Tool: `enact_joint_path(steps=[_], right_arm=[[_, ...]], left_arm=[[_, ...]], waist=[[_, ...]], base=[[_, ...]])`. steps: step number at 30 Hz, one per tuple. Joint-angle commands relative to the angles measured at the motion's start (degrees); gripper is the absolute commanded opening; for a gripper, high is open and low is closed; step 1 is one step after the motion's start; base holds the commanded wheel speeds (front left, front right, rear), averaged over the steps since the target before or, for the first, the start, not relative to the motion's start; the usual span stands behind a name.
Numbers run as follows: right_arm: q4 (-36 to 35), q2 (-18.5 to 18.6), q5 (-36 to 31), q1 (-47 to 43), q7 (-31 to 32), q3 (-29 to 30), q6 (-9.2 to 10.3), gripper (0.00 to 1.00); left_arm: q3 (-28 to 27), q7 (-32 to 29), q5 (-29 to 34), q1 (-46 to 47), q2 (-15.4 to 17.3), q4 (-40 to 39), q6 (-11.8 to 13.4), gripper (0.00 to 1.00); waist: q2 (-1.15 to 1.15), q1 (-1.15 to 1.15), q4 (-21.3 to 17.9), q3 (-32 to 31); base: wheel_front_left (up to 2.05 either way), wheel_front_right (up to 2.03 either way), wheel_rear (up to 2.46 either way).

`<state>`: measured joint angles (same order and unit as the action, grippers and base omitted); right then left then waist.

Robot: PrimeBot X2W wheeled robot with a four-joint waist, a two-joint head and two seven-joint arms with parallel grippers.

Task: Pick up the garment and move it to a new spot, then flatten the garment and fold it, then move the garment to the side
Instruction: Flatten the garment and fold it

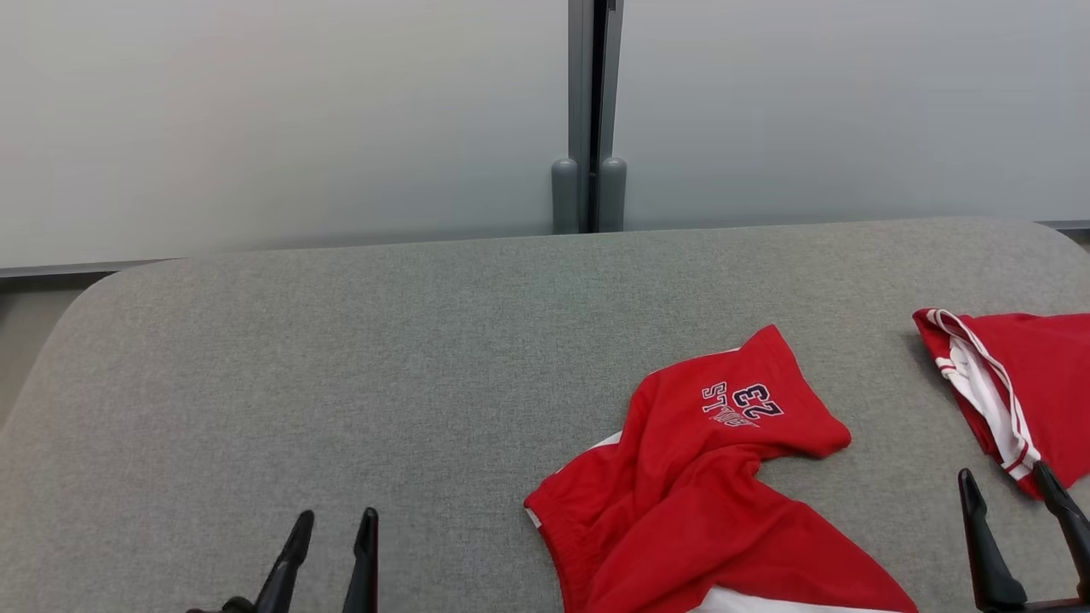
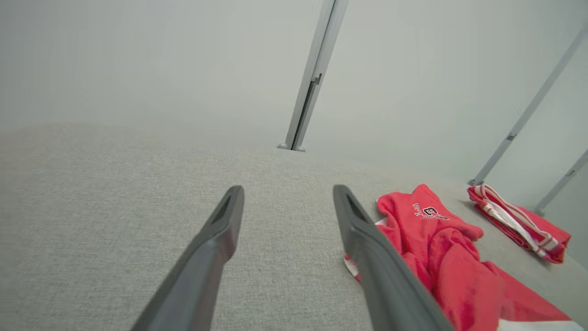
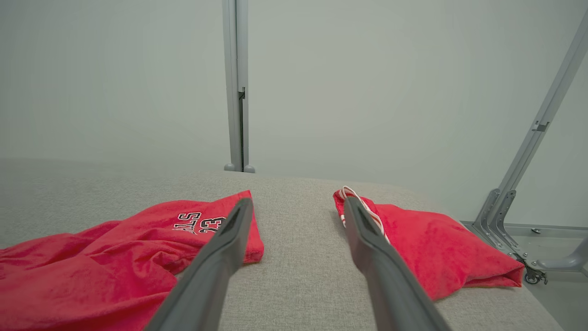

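Head view: I note the garment [image 1: 698, 477] crumpled on the table [image 1: 341, 358], nearer than the post [image 1: 589, 111] and to its right. It is red with white trim and an upside-down "23" print. Left gripper [image 1: 336, 515], left of the post, is spread and empty. Right gripper [image 1: 1002, 470], far right of the post, is spread too.
Left wrist: fingers parted over bare table; garment [image 2: 441, 243] right of the post.
Right wrist: fingers apart, nothing between. Garment [image 3: 115, 257] mostly left of the post, folded red piece [image 3: 436, 248] to its right.

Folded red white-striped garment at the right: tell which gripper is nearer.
Right. The right gripper is at the near edge of the folded red garment; the left gripper is far off, beyond the crumpled red shorts.
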<state>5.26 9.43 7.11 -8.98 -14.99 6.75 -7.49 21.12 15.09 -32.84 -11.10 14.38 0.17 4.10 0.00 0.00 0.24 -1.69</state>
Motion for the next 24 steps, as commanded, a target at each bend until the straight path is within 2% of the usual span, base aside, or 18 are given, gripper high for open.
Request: enact_joint_path(steps=[1, 5, 7, 10, 13, 16, 20, 24], right_arm=[[-0.66, -0.07, -0.36, -0.75, -0.27, 0.33, -0.01, 1.00], [-0.09, -1.35, -2.04, -2.33, -0.27, 0.29, -0.01, 1.00], [0.36, -2.04, -2.35, -2.81, -0.28, 0.09, 0.00, 1.00], [0.36, -3.10, -2.36, -2.84, -0.27, 0.19, 0.00, 1.00], [-0.44, -3.16, -2.91, -2.64, -0.27, -0.19, -0.01, 1.00], [0.17, -1.49, -4.19, -4.43, -0.27, -1.09, 0.00, 1.00], [2.68, 1.08, -4.69, -6.55, 1.92, -5.05, 0.00, 1.00], [2.16, 3.57, -3.13, -9.12, 7.35, -8.75, 0.00, 1.00]], left_arm=[[-3.05, 0.06, 2.41, -1.12, -2.00, -1.12, -0.21, 1.00], [-10.55, 0.06, 9.49, -3.98, -7.14, -1.29, -2.62, 1.00], [-13.06, 0.06, 11.01, -5.01, -8.98, -0.87, -4.32, 1.00], [-16.33, 0.07, 13.71, -5.77, -10.85, -0.91, -7.06, 1.00], [-17.97, 0.07, 15.51, -5.46, -11.21, -1.72, -7.63, 1.00], [-17.40, 0.07, 16.39, -6.23, -11.39, -1.76, -7.94, 1.00], [-12.71, -0.94, 15.49, -9.17, -11.42, 0.83, -8.62, 1.00], [-8.79, -10.14, 12.51, -12.48, -11.30, -1.09, -9.02, 1.00]], waist=[[0.00, 0.00, 0.19, 0.04], [0.00, 0.00, 0.27, 0.13], [0.00, 0.00, 0.23, 0.24], [0.00, 0.00, 0.07, 0.54], [0.00, 0.00, -0.08, 0.59], [0.00, 0.00, 0.14, 0.24], [0.00, 0.00, 0.20, -0.33], [0.00, 0.00, 0.40, 0.10]], base=[[0.00, 0.00, 0.00], [0.00, 0.00, 0.00], [0.00, 0.00, 0.00], [0.00, 0.00, 0.00], [0.00, 0.00, 0.00], [0.00, 0.00, 0.00], [0.00, 0.00, 0.00], [0.00, 0.00, 0.00]])
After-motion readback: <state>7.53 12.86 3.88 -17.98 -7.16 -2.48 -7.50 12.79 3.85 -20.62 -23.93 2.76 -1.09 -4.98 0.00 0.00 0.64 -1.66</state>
